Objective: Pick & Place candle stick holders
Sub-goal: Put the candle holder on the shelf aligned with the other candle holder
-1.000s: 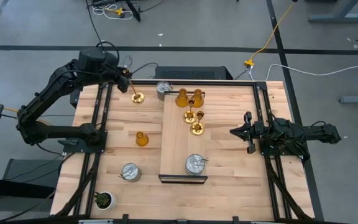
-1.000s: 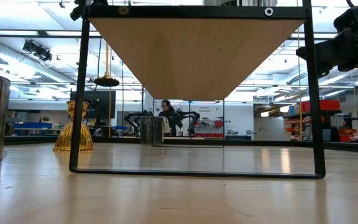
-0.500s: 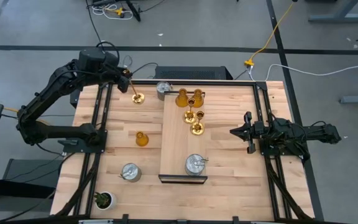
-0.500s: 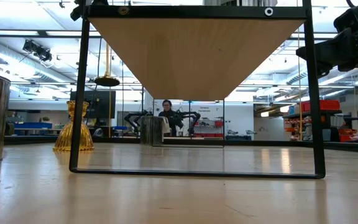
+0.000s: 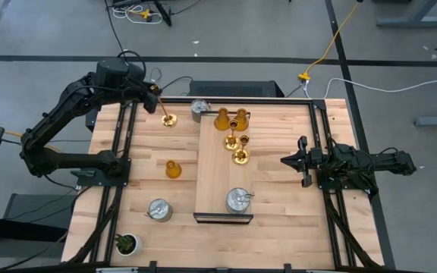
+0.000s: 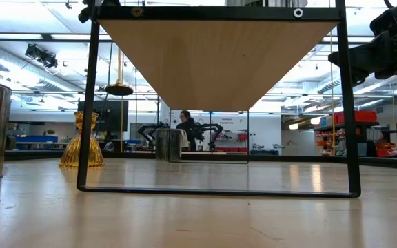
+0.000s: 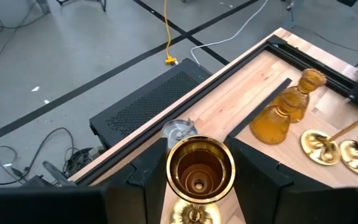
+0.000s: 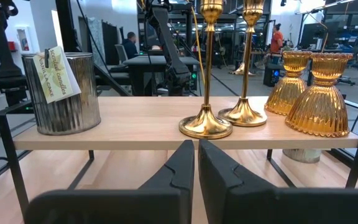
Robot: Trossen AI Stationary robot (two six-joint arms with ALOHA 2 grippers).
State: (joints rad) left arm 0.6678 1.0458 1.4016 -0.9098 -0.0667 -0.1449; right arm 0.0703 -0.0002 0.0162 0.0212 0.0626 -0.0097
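At table's rear-left, left tool (image 5: 156, 94) around gold holder (image 5: 168, 118)

Robotics lab. Wooden desk (image 5: 279, 205) on a grey floor with a loose yellow cable (image 5: 340, 38). Far behind: more robot arms (image 6: 209, 131), a seated person (image 6: 185, 127).

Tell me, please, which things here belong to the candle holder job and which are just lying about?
Job: three gold holders, one gripped by the left gripper; three amber holders; three silver holders; raised shelf.
Lying about: potted plant; yellow floor cable; the right gripper merely waits at the right of the table.
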